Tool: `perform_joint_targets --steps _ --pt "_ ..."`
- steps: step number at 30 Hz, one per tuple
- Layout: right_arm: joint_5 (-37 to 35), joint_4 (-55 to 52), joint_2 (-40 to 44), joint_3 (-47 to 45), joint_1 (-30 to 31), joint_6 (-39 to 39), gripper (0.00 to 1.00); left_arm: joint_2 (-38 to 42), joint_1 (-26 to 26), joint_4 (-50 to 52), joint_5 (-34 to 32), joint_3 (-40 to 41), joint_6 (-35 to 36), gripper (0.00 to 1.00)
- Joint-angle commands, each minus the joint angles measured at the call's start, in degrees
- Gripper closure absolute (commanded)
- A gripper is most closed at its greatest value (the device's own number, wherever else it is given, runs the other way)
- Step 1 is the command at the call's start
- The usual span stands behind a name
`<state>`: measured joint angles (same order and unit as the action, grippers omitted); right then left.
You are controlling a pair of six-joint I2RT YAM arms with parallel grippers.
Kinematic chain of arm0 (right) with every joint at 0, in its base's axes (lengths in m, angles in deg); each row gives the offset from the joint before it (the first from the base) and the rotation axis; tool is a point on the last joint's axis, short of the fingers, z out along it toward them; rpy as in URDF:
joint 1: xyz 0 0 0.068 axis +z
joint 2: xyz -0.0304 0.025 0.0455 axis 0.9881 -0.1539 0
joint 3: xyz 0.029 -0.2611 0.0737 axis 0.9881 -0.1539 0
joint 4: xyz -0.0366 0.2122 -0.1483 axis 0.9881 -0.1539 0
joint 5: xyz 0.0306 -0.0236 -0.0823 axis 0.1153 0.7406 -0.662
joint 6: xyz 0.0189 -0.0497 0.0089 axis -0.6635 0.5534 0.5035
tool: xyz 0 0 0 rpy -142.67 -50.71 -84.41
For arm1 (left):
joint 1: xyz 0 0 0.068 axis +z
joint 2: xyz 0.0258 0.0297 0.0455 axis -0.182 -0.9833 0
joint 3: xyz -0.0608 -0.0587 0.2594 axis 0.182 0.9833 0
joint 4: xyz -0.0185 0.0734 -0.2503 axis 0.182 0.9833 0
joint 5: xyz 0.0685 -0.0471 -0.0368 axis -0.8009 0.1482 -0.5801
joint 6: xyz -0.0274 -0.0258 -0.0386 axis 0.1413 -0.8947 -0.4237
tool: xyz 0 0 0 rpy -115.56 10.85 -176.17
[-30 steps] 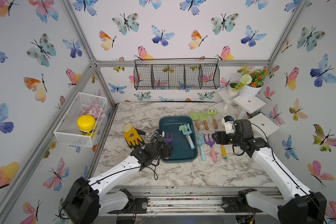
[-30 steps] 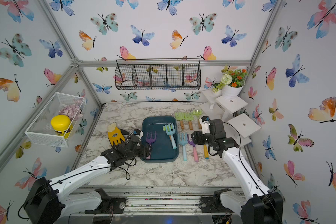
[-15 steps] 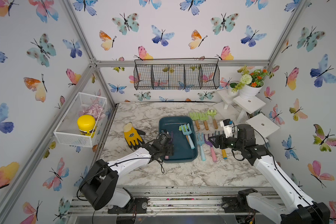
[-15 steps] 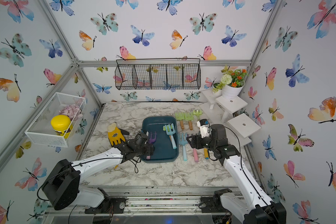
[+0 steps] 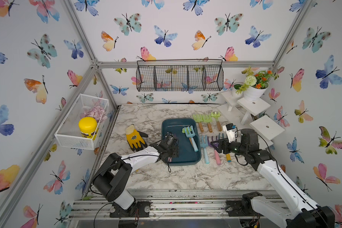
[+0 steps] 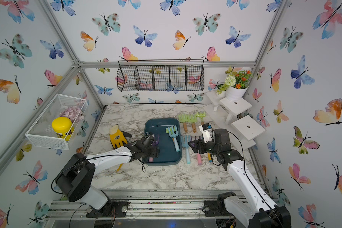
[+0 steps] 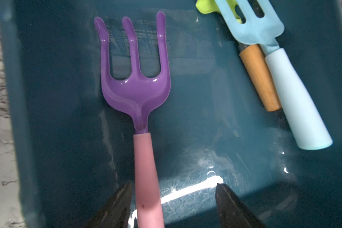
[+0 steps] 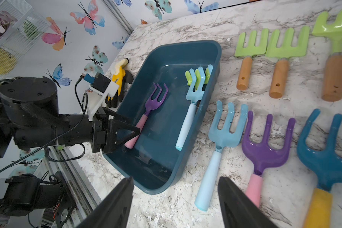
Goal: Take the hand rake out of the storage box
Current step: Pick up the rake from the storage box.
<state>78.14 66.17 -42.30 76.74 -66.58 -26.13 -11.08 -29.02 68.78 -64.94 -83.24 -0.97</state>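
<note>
Now the left gripper (image 7: 173, 184), still over the box (image 7: 195, 110), straddles the purple rake (image 7: 135, 86) with open jaws, grasp pending; right gripper (image 8: 175, 178) open, empty.

Purple rake (image 7: 135, 88): pink handle end cut off by the left wrist picture's edge; in a top view, mostly hidden behind the left gripper (image 5: 174, 152).
Green rake (image 8: 188, 77): mostly covered by the light blue rake (image 8: 195, 92).
Yellow jar (image 5: 87, 128) label: too small to read.

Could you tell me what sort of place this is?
Likely a staged, garden-themed robot test cell: butterfly wallpaper on an aluminium frame, hand rakes on a marble-look table, a flowerpot on white steps.
</note>
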Motion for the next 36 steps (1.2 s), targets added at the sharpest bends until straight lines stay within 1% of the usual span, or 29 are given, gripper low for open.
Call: perform_joint_targets --steps 1,6,12,16,21,24,27,30,36 --pt "1.95 0.96 -0.93 0.15 -0.19 -0.22 0.26 -1.60 1.59 1.47 -2.10 0.41 0.93 0.29" --pt "2.26 1.09 -0.98 0.15 -0.19 -0.26 0.26 -2.47 2.21 0.29 -0.97 1.02 0.95 0.33" --pt "2.09 1.01 -1.22 0.16 -0.23 -0.21 0.26 -5.60 2.15 0.01 0.64 -1.23 1.35 0.36" --pt "1.91 0.92 -1.07 0.09 -0.18 -0.25 0.26 -8.30 1.98 0.36 0.28 -2.66 1.55 0.40" --pt "2.08 0.99 -1.16 -0.05 -0.21 -0.21 0.26 -9.72 1.39 0.53 -0.30 -3.64 1.33 0.41" --pt "2.22 1.01 -1.16 -0.11 -0.19 -0.21 0.27 -10.24 0.84 0.68 -0.61 -4.35 1.24 0.46" --pt "2.32 1.01 -0.81 -0.33 -0.23 -0.30 0.27 -11.12 0.51 1.49 -1.56 -5.32 0.96 0.48" --pt "2.26 1.00 -0.29 -0.64 -0.18 -0.38 0.27 -12.00 0.40 2.09 -2.41 -6.08 0.85 0.55" --pt "2.17 0.92 -0.19 -0.89 -0.22 -0.47 0.27 -13.44 -0.17 2.70 -3.11 -7.60 0.85 0.62"
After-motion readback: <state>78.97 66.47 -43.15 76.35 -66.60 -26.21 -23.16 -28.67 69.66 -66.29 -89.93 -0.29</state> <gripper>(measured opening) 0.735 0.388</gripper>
